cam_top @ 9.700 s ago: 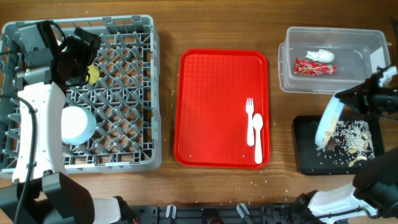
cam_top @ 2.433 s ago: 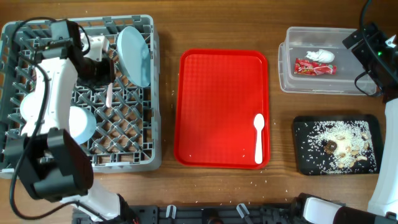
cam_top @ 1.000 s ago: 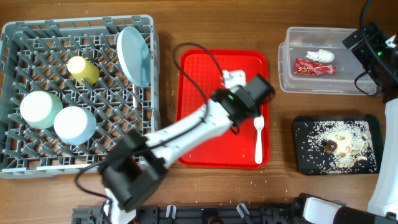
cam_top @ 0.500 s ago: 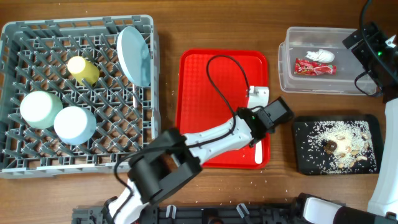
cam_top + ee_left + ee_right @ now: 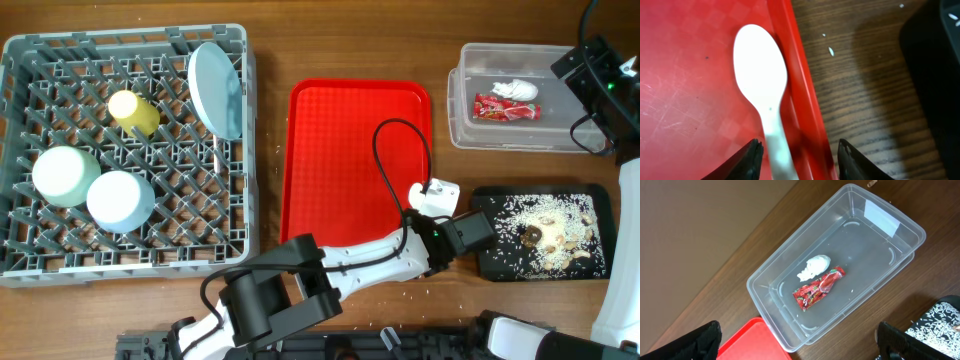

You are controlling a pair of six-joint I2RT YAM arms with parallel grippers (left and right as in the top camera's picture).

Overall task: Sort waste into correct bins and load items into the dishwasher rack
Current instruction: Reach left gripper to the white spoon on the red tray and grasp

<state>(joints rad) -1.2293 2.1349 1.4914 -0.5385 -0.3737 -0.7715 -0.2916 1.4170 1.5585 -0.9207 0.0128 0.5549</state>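
A white spoon [image 5: 761,70] lies on the red tray [image 5: 690,100] against its right rim. My left gripper [image 5: 800,162] is open, and its jaws straddle the spoon's handle and the rim without touching either. From overhead the left arm [image 5: 445,232] hides most of the spoon. In the grey dishwasher rack [image 5: 125,262] stand the blue plate [image 5: 218,90], yellow cup [image 5: 135,112], green bowl [image 5: 65,175] and blue bowl [image 5: 120,200]. The right gripper [image 5: 802,342] hangs wide open above the clear tub [image 5: 890,252], which holds the red wrapper [image 5: 819,287] and the tissue [image 5: 814,266].
The black tray [image 5: 490,268], strewn with rice and brown scraps, lies just right of my left gripper. Loose rice grains dot the wooden table beside the red tray [image 5: 350,170]. The right arm [image 5: 600,70] stands at the far right edge by the clear tub [image 5: 470,125].
My left arm has swung from the dishwasher rack over to the red tray's lower right edge, and its jaws have narrowed around the spoon handle. The right arm has risen from the black tray to above the clear tub and opened its gripper.
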